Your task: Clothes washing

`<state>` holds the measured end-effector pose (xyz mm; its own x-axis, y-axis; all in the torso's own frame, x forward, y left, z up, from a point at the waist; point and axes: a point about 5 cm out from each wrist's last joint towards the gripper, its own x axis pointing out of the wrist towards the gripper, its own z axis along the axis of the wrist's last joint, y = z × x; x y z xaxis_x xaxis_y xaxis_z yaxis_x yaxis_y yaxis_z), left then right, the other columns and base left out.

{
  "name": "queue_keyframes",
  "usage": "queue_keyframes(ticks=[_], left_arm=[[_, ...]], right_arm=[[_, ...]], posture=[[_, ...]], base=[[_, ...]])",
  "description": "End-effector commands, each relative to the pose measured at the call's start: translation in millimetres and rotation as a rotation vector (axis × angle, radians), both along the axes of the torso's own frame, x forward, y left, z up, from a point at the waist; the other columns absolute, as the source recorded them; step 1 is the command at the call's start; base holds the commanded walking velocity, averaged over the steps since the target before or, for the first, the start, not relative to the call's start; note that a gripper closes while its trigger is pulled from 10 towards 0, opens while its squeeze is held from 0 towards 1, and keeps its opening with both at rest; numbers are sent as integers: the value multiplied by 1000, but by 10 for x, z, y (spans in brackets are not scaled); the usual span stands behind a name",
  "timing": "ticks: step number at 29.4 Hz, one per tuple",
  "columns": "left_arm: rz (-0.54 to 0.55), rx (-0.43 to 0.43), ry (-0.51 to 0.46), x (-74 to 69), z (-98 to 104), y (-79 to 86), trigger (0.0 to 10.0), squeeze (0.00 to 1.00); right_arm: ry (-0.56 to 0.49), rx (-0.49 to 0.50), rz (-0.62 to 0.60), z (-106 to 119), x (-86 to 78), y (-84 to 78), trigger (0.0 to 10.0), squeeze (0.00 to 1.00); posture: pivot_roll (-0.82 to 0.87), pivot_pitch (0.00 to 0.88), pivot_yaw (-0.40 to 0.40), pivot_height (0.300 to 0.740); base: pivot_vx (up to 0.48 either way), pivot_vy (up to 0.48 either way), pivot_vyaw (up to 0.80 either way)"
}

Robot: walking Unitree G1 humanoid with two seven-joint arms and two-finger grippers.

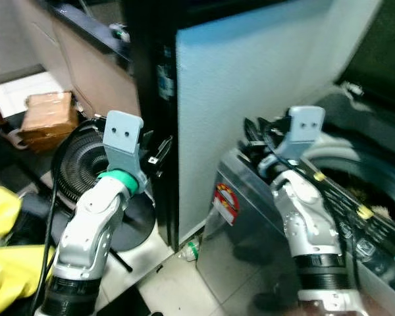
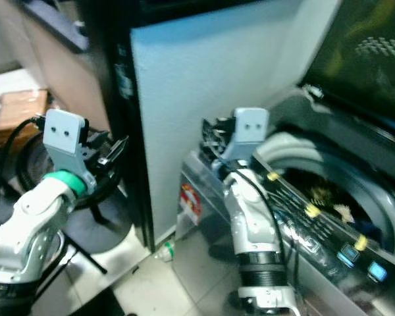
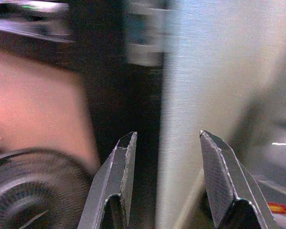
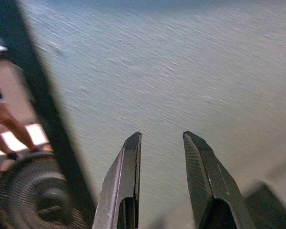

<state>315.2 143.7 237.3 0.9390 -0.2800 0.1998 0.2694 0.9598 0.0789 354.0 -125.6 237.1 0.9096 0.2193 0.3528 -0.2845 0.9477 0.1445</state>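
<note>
Both arms are raised. The left gripper (image 3: 164, 179) has its fingers spread and empty, a black floor fan (image 1: 85, 158) just below it. The right gripper (image 4: 162, 179), likewise parted, hangs over the open washing machine (image 2: 329, 197), facing the pale cabinet wall (image 1: 250, 99) beyond.

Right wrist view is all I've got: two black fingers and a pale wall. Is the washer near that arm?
Observer: Yes. The right gripper hangs over the near left corner of the washing machine.
Operator: Lid up?
Observer: Up; the dark lid leans back and the drum is open, with something pale and yellowish lying inside.
Operator: Left arm?
Observer: The left gripper is raised with its fingers apart, in front of a black floor fan.
Operator: Any laundry outside?
Observer: A yellow cloth lies at the robot's far left.
</note>
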Motion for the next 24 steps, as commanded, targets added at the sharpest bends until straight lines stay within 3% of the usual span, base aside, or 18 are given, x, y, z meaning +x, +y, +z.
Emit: queue_keyframes(ticks=[1, 8, 15, 18, 19, 24], left_arm=[[10, -9, 1, 1, -30, 18, 10000, 0], [-70, -45, -13, -26, 10, -59, 10000, 0], [19, -38, -8, 92, 19, 12, 10000, 0], [86, -113, 17, 122, 30, 58, 10000, 0], [155, -200, 65, 146, -22, 106, 10000, 0], [162, -236, 130, 135, -170, 16, 10000, 0]], right_arm=[[9, 29, 4, -23, 19, -26, 10000, 0], [-30, 76, 23, 110, 39, -113, 10000, 0], [-37, 124, 19, 119, 17, -58, 10000, 0], [-38, 126, 26, 125, 22, -34, 10000, 0], [-33, 110, 30, 106, 34, -26, 10000, 0], [-34, 77, 32, 100, 37, -74, 10000, 0]], posture=[[117, 29, -25, 740], [115, 17, -23, 740], [108, 0, -14, 740], [107, 0, 2, 740], [107, 0, 2, 740], [77, 0, 34, 740]], base=[[0, 0, 800], [0, 0, 800], [0, 0, 800], [0, 0, 800], [0, 0, 800], [0, 0, 800]])
